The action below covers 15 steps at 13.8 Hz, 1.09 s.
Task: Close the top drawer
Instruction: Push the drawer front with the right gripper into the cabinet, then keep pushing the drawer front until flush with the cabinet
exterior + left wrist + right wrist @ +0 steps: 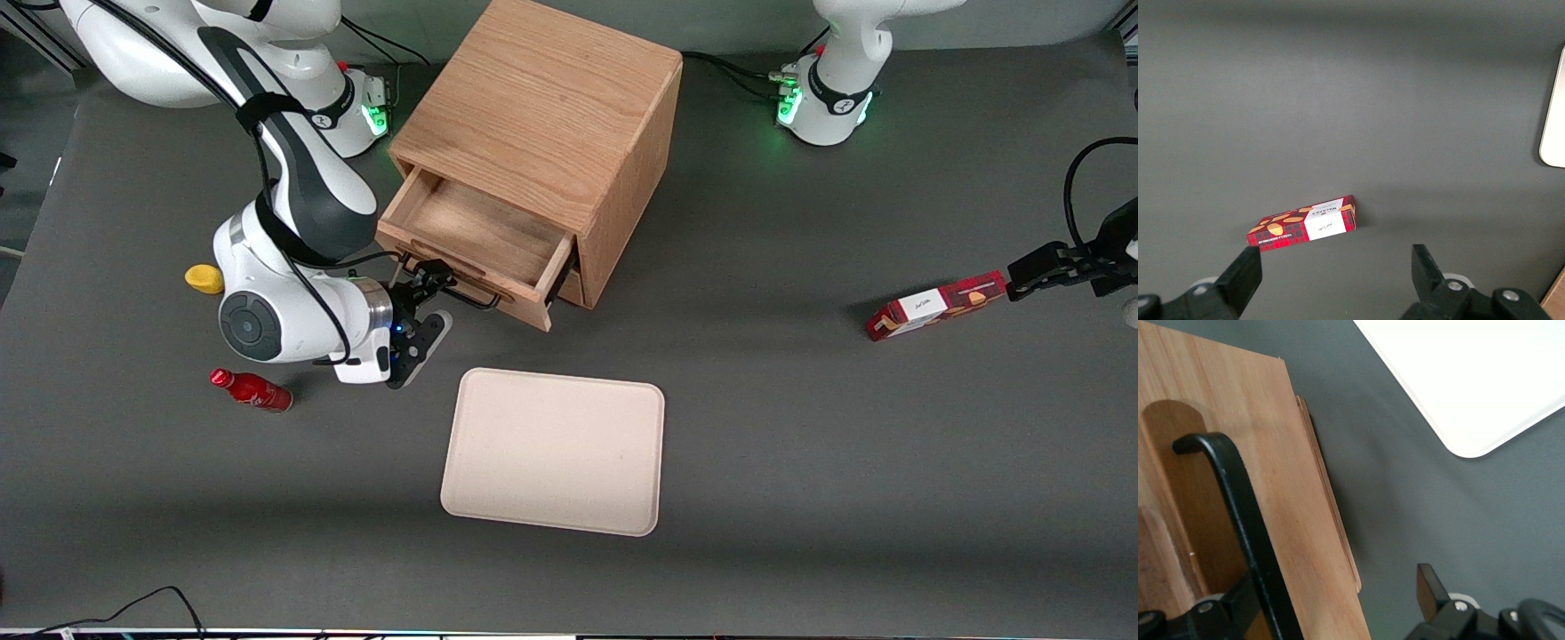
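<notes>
The oak cabinet [542, 107] stands at the back of the table. Its top drawer [480, 227] is pulled out and empty, a light wood box with a thin black wire handle [467, 292] on its front. My right gripper [434, 300] is open at the drawer front, nearer the front camera than the cabinet. In the right wrist view the gripper [1335, 600] straddles the drawer front [1271, 473]: one finger [1238, 603] is by the black handle [1238, 500], and the other finger [1431, 583] is over the grey table, off the front's edge. It holds nothing.
A beige tray [553, 451] lies nearer the front camera than the cabinet; it also shows in the right wrist view [1485, 380]. A red bottle [252, 390] and a yellow object [204, 279] lie by the working arm. A red cookie box [938, 305] lies toward the parked arm's end.
</notes>
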{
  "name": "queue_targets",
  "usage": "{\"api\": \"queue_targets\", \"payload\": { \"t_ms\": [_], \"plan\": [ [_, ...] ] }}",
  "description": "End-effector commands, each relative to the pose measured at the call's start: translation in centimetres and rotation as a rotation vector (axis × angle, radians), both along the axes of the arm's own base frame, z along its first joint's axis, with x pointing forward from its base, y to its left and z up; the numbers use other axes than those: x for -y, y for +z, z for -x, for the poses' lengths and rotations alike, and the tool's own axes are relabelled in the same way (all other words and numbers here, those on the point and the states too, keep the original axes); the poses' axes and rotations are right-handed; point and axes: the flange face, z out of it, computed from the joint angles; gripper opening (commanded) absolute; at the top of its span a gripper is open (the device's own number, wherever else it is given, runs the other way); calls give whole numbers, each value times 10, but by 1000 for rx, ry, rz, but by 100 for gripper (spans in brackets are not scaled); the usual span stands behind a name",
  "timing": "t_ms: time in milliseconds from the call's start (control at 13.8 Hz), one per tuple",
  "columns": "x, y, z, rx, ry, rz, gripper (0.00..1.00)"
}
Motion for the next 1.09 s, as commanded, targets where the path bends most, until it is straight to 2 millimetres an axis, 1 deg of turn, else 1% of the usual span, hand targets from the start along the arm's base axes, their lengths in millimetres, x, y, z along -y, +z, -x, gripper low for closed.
{"api": "queue_targets", "payload": {
  "t_ms": [0, 289, 434, 651, 796, 1013],
  "plan": [
    [-13, 5, 20, 14, -26, 12, 100],
    [-25, 9, 36, 15, -32, 26, 100],
    [-23, 11, 43, 15, -34, 39, 100],
    [-27, 13, 58, 12, -22, 55, 100],
    [-28, 13, 63, 10, -19, 61, 100],
    [-37, 15, 69, 3, -35, 69, 100]
  ]
}}
